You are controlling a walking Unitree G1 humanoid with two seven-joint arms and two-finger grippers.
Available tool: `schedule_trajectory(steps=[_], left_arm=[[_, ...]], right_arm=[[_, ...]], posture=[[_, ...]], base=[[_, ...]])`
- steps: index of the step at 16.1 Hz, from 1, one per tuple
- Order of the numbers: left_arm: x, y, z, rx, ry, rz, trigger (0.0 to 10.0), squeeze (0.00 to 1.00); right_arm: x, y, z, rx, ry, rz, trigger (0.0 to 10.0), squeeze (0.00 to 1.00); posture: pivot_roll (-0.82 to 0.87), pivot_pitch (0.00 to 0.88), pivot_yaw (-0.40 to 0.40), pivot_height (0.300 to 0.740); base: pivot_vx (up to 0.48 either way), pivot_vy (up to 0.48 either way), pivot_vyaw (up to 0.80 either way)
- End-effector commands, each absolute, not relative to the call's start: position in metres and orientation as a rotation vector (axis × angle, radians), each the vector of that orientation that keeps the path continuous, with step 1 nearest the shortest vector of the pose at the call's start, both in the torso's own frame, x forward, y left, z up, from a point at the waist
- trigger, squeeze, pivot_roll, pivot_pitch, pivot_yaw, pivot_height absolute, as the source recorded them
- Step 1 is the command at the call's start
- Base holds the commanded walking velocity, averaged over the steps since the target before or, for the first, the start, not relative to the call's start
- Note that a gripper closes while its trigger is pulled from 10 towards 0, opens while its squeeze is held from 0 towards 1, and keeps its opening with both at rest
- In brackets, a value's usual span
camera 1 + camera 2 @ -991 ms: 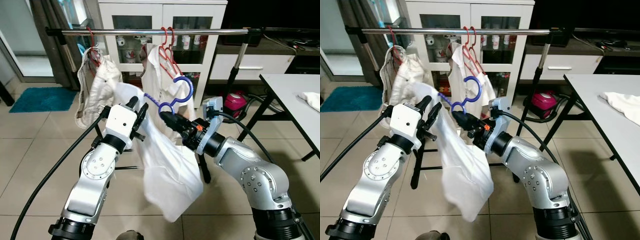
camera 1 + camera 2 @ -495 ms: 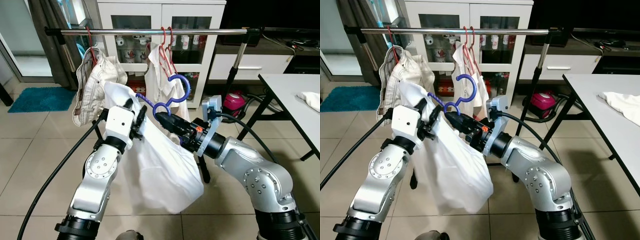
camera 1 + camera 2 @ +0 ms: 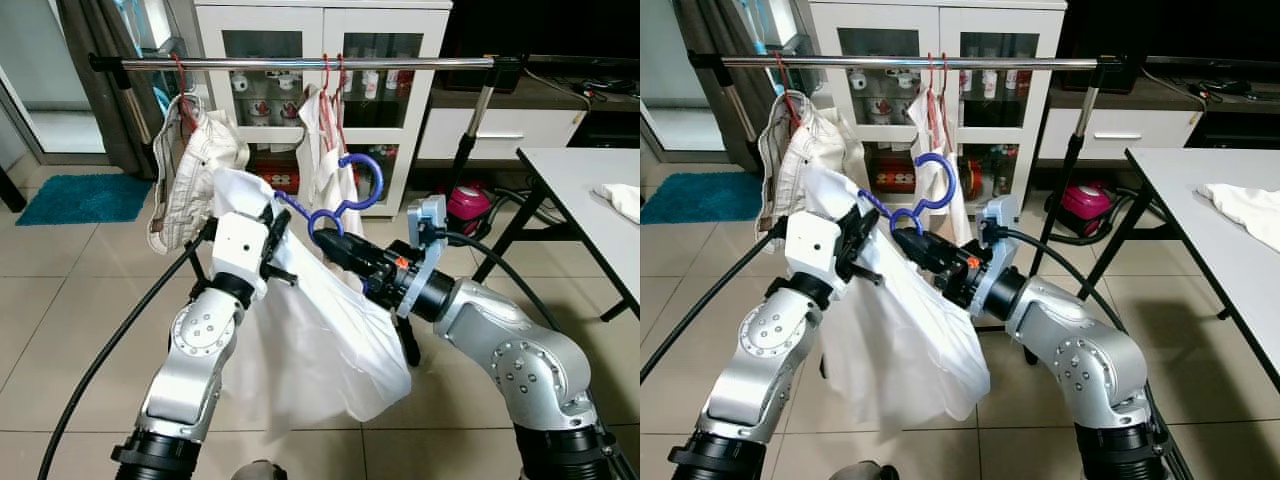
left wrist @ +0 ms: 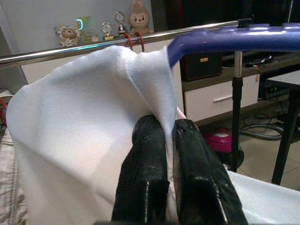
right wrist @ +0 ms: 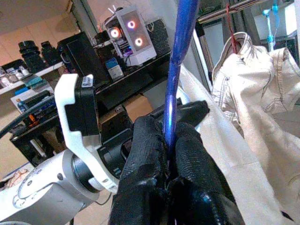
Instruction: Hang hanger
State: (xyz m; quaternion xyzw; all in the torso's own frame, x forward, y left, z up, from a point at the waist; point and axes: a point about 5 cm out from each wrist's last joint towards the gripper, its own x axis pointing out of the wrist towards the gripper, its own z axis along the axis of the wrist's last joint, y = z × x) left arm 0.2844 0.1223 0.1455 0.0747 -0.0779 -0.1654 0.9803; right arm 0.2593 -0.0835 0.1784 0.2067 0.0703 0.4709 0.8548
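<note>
A blue hanger [image 3: 378, 180] carries a white garment [image 3: 320, 340] and is held below the steel rail [image 3: 300, 63], with its hook pointing up. My right gripper [image 3: 330, 243] is shut on the hanger's neck, which runs between its fingers [image 5: 150, 140] in the right wrist view. My left gripper [image 3: 275, 218] is shut on a fold of the white garment [image 4: 70, 140] at the shoulder, just under the hanger's blue arm [image 4: 225, 40]. The cloth hangs down between both arms.
On the rail, red hangers hold a beige garment [image 3: 195, 170] and a white shirt [image 3: 325, 150]. The stretch of rail to their right is bare. A glass-door cabinet [image 3: 320, 40] stands behind. A white table [image 3: 590, 190] is at right and a pink vacuum [image 3: 467, 205] sits on the floor.
My left gripper has closed on the garment's shoulder. The garment, which swung loose a second ago, now hangs spread between the two grippers. The hanger stays at about the same height.
</note>
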Motion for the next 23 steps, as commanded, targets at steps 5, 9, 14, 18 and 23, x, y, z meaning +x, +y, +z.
schedule_trajectory(steps=[5, 9, 14, 18, 23], left_arm=[[0.282, 0.122, 0.144, 0.131, -0.151, -0.353, 0.0, 0.00], [0.267, 0.117, 0.150, 0.114, -0.186, -0.445, 0.0, 0.00], [0.255, 0.104, 0.160, 0.072, -0.205, -0.526, 0.0, 0.00], [0.241, 0.084, 0.150, -0.008, -0.052, -0.684, 0.0, 0.00], [0.254, 0.101, 0.153, 0.086, -0.059, -0.523, 0.0, 0.00]], right_arm=[[0.257, -0.083, 0.189, 0.439, 0.101, 1.025, 10.0, 0.00], [0.274, -0.094, 0.180, 0.410, 0.119, 0.818, 10.0, 0.00], [0.301, -0.117, 0.167, 0.338, 0.155, 0.479, 10.0, 0.00], [0.314, -0.135, 0.168, 0.354, 0.110, 0.232, 10.0, 0.00], [0.311, -0.129, 0.167, 0.255, 0.134, 0.286, 10.0, 0.00]], posture=[[-0.05, 0.000, 0.020, 0.740], [-0.05, 0.000, 0.021, 0.740], [-0.04, 0.000, 0.015, 0.740], [-0.04, 0.000, 0.015, 0.740], [-0.04, 0.000, 0.014, 0.740]], base=[[0.000, 0.000, 0.00], [0.000, 0.000, 0.00], [0.000, 0.000, 0.00], [0.000, 0.000, 0.00], [0.000, 0.000, 0.00]])
